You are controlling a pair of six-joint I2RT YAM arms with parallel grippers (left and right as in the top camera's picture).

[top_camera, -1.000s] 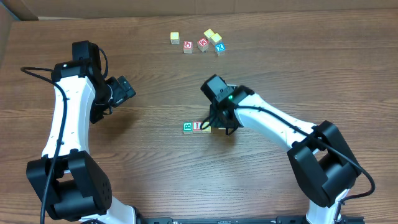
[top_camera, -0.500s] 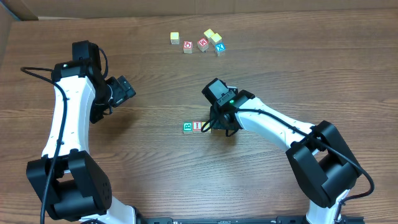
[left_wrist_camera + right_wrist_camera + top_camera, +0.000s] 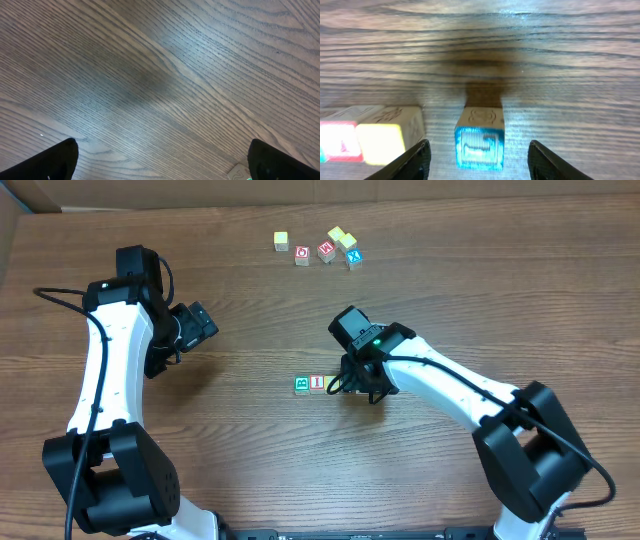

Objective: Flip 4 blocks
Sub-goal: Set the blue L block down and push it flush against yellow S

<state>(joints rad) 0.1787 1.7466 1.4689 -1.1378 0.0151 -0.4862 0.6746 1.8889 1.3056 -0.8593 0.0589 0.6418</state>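
Worktop [image 3: 150, 60] grain shows under the left gripper [image 3: 162, 160], which we see spread wide, holding nothing. Rightward, the red block [image 3: 337, 142] and yellow block [image 3: 387, 140] touch; the blue block [image 3: 479, 142] stands near them, between the parted fingers of the right gripper [image 3: 478, 161], untouched.
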